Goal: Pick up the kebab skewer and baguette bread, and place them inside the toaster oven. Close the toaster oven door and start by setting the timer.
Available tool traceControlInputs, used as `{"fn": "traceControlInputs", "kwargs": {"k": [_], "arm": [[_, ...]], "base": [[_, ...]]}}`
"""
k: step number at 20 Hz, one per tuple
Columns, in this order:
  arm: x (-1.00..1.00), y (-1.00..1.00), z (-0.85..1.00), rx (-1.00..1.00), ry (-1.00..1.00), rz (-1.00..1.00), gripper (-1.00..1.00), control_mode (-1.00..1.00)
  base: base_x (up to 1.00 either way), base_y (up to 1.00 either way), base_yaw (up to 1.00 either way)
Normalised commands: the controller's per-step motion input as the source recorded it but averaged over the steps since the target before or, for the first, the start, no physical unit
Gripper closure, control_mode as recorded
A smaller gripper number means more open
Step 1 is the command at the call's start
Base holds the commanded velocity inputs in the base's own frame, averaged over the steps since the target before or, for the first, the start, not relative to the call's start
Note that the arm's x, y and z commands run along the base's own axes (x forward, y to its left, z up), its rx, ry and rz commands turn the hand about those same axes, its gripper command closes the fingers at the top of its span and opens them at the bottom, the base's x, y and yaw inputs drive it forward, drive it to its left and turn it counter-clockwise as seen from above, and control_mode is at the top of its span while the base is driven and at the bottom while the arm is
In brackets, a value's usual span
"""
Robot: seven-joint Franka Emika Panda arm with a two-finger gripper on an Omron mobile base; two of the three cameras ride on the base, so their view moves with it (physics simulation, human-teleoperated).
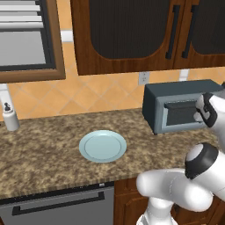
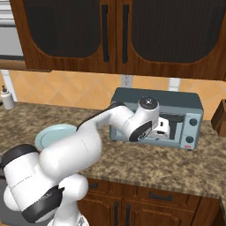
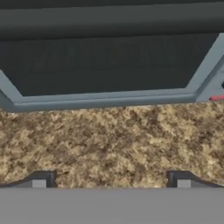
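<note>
The grey-blue toaster oven (image 1: 154,107) (image 2: 185,102) stands on the speckled counter against the wall. Its door (image 3: 109,65) (image 2: 176,126), with the dark glass window, stands upright and looks shut. My gripper (image 3: 111,181) is open and holds nothing; it hovers low over the counter just in front of the door's bottom edge. In the right base view my hand (image 2: 164,126) covers the left and middle of the door. Two round knobs (image 2: 193,122) sit on the oven's right panel. The kebab skewer and the baguette bread are out of view.
A pale blue plate (image 1: 103,146) (image 2: 55,134) lies bare on the counter left of the oven. A white bottle (image 1: 9,116) stands at the far left. Dark wood cabinets (image 2: 114,31) hang above, and a brown block (image 2: 220,117) stands right of the oven.
</note>
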Motion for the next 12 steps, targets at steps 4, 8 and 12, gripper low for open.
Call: {"fn": "traceControlInputs", "kwargs": {"k": [4,8,12], "arm": [[0.15,-0.87,0.09,0.19,-0.09,-0.13,-1.00,-1.00],[0.03,-0.66,0.00,0.19,-0.14,-0.11,-1.00,-1.00],[-0.13,-0.25,0.00,0.18,-0.15,-0.09,-1.00,-1.00]], "base": [[0.00,0.00,0.00],[0.00,0.00,0.00],[0.00,0.00,0.00]]}}
